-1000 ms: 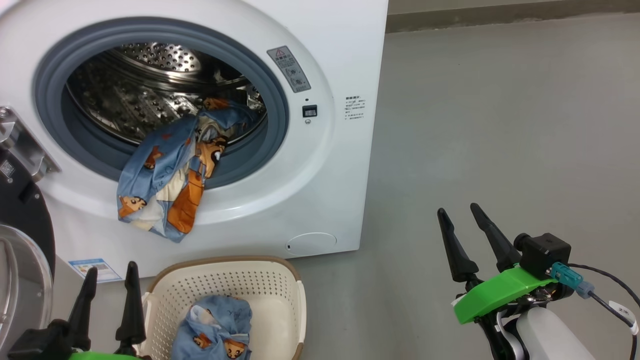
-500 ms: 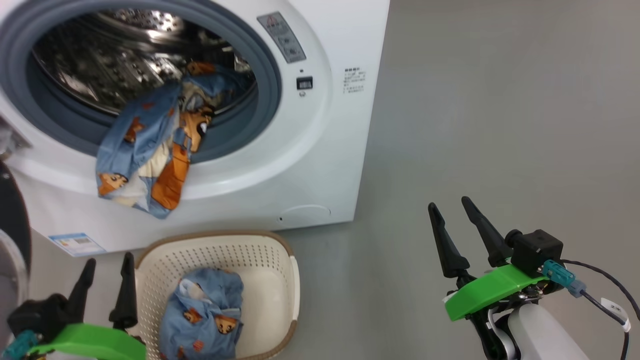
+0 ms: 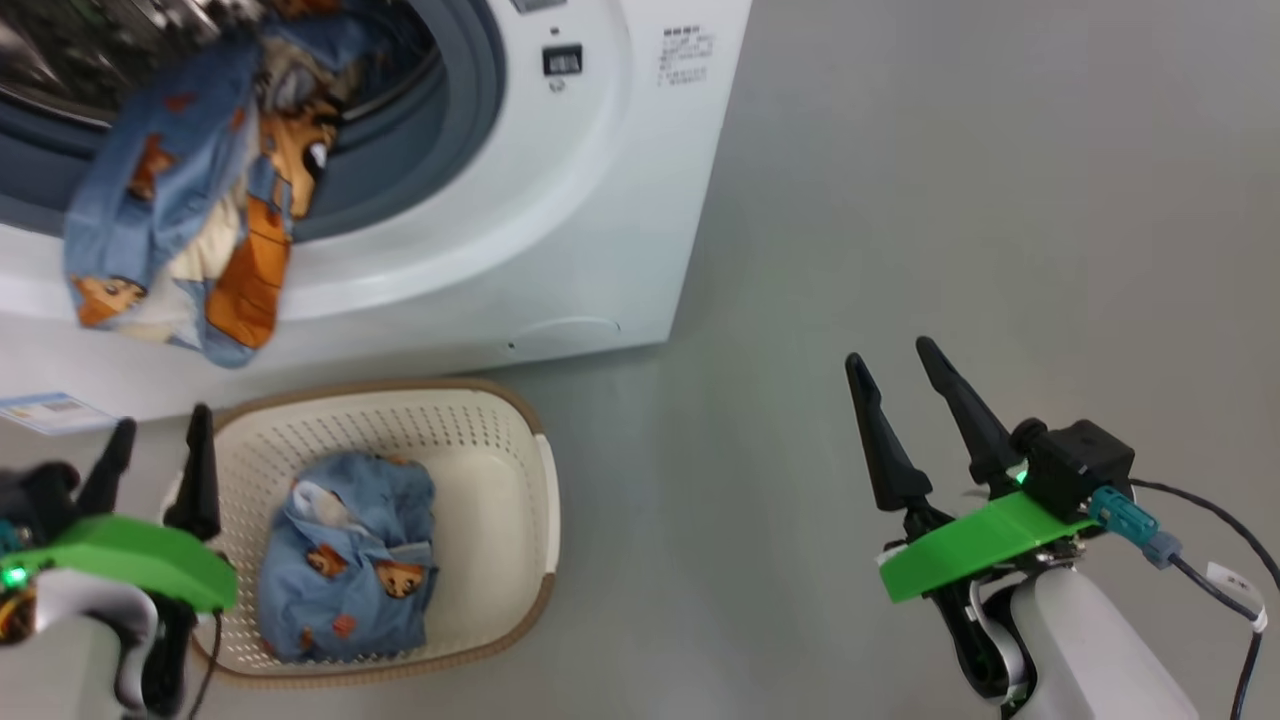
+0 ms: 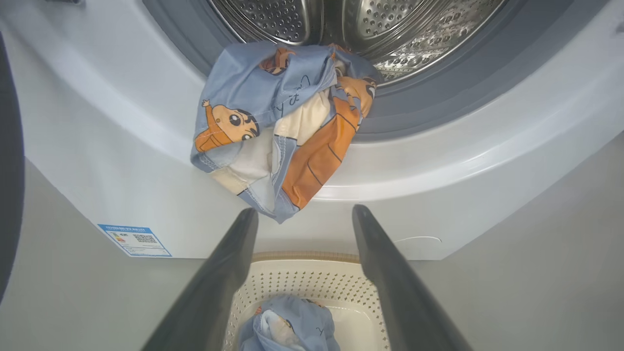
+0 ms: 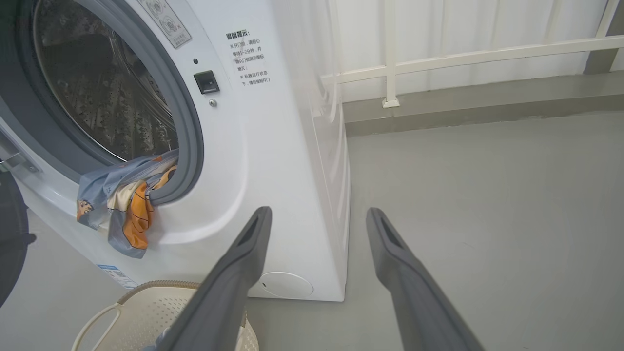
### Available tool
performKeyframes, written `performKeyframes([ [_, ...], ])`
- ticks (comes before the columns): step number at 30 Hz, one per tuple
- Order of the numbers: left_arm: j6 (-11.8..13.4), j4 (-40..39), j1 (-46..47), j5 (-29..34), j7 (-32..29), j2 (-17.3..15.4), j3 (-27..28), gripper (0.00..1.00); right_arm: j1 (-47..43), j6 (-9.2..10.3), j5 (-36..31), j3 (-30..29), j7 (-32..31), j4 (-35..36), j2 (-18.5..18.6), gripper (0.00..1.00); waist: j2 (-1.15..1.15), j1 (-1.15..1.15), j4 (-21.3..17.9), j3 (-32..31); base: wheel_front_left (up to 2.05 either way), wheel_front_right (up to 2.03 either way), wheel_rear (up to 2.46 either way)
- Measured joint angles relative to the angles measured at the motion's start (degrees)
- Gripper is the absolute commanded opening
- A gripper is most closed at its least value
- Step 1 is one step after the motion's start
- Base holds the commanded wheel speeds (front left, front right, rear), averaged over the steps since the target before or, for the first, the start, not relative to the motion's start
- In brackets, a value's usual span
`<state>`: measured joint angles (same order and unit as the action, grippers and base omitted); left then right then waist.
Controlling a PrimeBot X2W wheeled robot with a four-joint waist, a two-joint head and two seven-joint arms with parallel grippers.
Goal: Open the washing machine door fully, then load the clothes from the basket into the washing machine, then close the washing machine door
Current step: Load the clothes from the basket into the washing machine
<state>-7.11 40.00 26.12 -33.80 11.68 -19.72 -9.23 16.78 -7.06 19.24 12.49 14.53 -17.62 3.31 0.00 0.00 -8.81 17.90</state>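
Observation:
The white washing machine (image 3: 560, 200) stands with its drum open. One light blue garment (image 3: 180, 200) hangs out over the grey gasket and down the front, also clear in the left wrist view (image 4: 278, 126). More of the clothes (image 3: 350, 560) lie bunched in the cream basket (image 3: 520, 470) on the floor before the machine. My left gripper (image 3: 162, 418) is open and empty at the basket's left rim, fingers pointing at the machine. My right gripper (image 3: 888, 351) is open and empty over bare floor to the right. The dark washing machine door (image 4: 7, 170) is swung out at the left.
Grey floor (image 3: 950, 180) stretches to the right of the machine. A low ledge with a white railing (image 5: 438, 58) runs along the far wall. A blue label (image 4: 134, 240) sits low on the machine's front.
The head camera has tilted down, so machine and basket sit higher in the picture. Both grippers stay open. The hanging garment and the clothes in the basket have not moved.

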Motion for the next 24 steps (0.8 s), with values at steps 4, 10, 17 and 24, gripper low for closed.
performKeyframes([
  [4,-0.1,3.8,4.7,-1.9,0.0,-1.3,-3.0,1.0,0.7,0.0,0.1,0.2,0.0,1.4,-0.1,1.0,0.0,0.0,-0.9,3.1,0.0,0.0,0.0],
  [10,-0.4,9.3,11.8,-5.0,0.3,-4.7,-6.3,1.0,0.9,0.0,0.2,0.3,0.0,3.4,-0.1,1.0,0.0,0.0,-2.4,7.8,0.0,0.0,0.0],
  [17,-0.4,14.0,18.4,-8.1,0.1,-8.0,-10.2,1.0,1.9,0.0,0.5,0.5,0.0,5.7,-0.1,1.0,0.0,0.0,-4.3,12.7,0.0,0.0,0.0],
  [24,-0.4,17.3,24.3,-10.7,-0.1,-10.4,-13.0,1.0,2.0,0.0,1.0,0.9,0.0,7.4,-0.2,1.0,0.0,0.0,-6.1,17.0,0.0,0.0,0.0],
])
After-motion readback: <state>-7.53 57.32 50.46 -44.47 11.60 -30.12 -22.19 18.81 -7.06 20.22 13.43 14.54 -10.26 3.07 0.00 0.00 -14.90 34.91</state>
